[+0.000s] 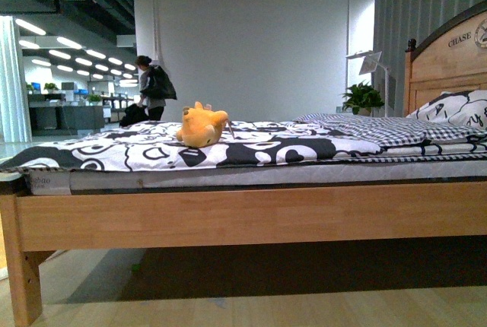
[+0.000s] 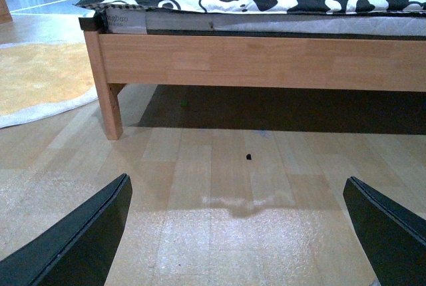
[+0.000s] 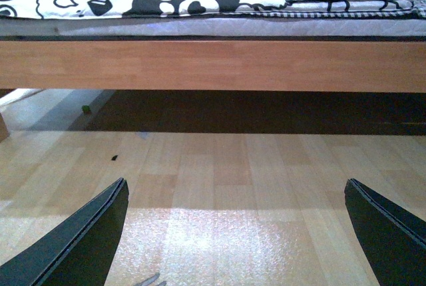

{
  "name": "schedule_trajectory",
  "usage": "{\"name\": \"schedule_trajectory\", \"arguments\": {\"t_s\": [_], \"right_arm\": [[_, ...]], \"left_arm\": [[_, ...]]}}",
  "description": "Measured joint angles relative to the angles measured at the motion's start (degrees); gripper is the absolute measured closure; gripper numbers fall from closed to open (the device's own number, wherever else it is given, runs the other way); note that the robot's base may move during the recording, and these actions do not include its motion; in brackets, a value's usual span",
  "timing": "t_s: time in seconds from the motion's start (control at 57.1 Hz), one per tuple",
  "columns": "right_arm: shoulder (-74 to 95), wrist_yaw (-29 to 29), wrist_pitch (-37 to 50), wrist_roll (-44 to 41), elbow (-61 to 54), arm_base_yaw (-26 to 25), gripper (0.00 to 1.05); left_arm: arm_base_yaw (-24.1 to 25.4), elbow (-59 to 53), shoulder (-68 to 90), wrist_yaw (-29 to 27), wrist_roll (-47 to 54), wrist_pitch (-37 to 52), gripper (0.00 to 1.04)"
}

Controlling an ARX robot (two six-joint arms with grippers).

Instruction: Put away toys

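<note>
- Black fingers of the left gripper stand wide apart, holding nothing, over bare wooden floor. A pale rug lies off to the side near the bed leg.
- Far left in the front view, a person stands well behind the bed, apart from the work area.
- Left of centre on the black-and-white bedding lies the plush toy. It is yellow-orange and rounded, and rests on its side near the front edge of the mattress, above the wooden bed frame.
- Handling, judged:
  - The toy is light and soft and compresses under the pads.
  - It is not fragile, and its fabric surface is unlikely to slip.
  - Grip across the thick rounded body. The stubby projections would fold and let it swing.
  - Take care not to pinch the bedding underneath.
- Right of the toy lies a checked blanket. Beyond it are a potted plant, a patterned pillow and the headboard.
- The right gripper is likewise spread wide and empty, low over the floor.
- Both arms are well short of the toy, so the approach and lift to mattress height are not yet done.
</note>
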Motion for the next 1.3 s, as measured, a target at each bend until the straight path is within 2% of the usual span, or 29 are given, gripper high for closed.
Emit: {"name": "schedule_trajectory", "arguments": {"t_s": [1.297], "right_arm": [[-0.02, 0.00, 0.00, 0.00, 0.00, 0.00, 0.07]], "left_arm": [[0.00, 0.00, 0.00, 0.00, 0.02, 0.00, 0.06]]}}
